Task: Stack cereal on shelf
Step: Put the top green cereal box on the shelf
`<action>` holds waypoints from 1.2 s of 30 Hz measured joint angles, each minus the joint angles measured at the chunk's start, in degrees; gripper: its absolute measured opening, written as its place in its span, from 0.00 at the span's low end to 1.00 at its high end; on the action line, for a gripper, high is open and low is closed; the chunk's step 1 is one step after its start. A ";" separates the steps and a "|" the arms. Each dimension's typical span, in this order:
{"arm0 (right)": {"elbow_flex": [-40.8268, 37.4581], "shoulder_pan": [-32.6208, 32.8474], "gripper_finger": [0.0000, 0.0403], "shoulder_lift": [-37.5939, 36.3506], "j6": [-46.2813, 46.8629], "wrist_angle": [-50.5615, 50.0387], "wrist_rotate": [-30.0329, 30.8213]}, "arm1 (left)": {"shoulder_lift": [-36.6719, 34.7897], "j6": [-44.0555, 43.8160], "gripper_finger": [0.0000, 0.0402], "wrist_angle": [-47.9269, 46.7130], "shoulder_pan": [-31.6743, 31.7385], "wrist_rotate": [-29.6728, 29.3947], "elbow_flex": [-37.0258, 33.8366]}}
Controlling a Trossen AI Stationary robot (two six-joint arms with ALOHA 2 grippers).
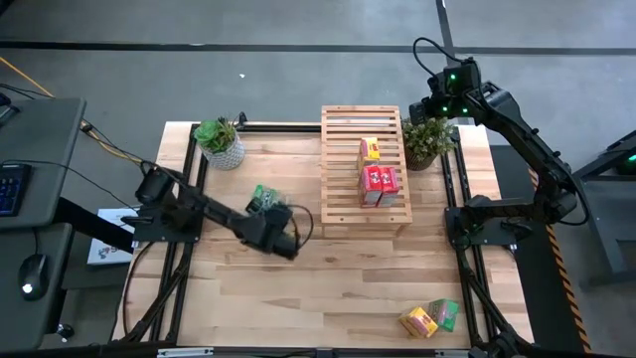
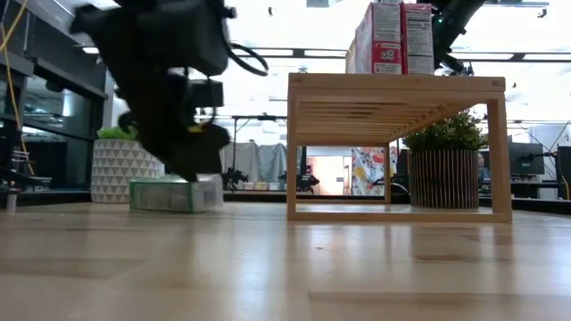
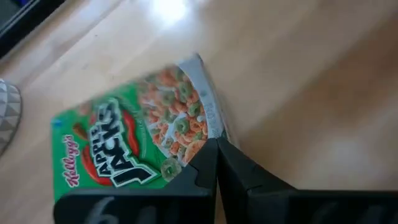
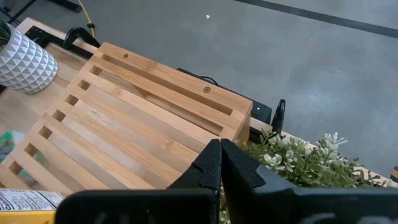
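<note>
The green cereal box [image 3: 134, 140] under the left arm reads "Kellogg's" in red script and "Apple Jacks" in large white letters, over a picture of orange and green cereal rings. It lies flat on the wooden table [image 1: 328, 278], near the left edge of the shelf [image 1: 340, 189] and a little in front of the white patterned pot [image 1: 226, 152] with its green plant. The left gripper [image 3: 217, 152] stands with its two dark fingers pressed together, their tips at the box's edge, holding nothing between them.

The shelf is a light wooden slatted rack on four legs, at the table's far middle. On its top stand two red cereal boxes [image 1: 379, 184] side by side and upright, with a yellow cereal box [image 1: 369, 149] just behind them toward the far edge; their print cannot be read. The low view shows a nutrition panel on the red boxes, too small to read.

Near the table's front right corner lie another yellow box [image 1: 418, 321] and another green box [image 1: 445, 313], touching each other.

The right gripper [image 4: 221, 155] hovers above the shelf's far right corner, fingers closed on nothing, beside a bushy plant in a dark ribbed pot [image 2: 444, 178].
</note>
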 joint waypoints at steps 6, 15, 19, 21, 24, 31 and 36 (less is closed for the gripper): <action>0.01 -0.01 0.00 0.00 -0.02 0.02 0.02 | -4.55 7.17 0.00 -2.85 -3.12 10.83 -4.19; -0.01 0.01 0.00 -0.02 -0.02 0.07 0.08 | -27.39 -6.39 0.00 0.77 -7.80 13.75 -17.63; -0.01 0.01 0.00 -0.02 -0.02 0.68 0.33 | -36.38 -9.86 0.00 -0.67 -8.36 12.39 -17.69; -0.01 -0.01 0.00 -0.02 -0.02 0.97 0.33 | -38.26 -14.01 0.00 -5.50 -7.50 12.53 -18.05; -0.01 0.01 0.00 -0.01 0.00 0.94 0.33 | -39.29 -17.60 0.00 -6.80 -4.61 15.79 -18.52; -0.01 0.01 0.00 -0.02 0.21 0.96 0.26 | -39.10 -17.28 0.00 12.47 3.18 36.06 -29.56; -0.01 -0.01 0.00 -0.02 0.50 0.94 0.24 | -39.23 -20.53 0.00 15.02 5.76 33.81 -31.89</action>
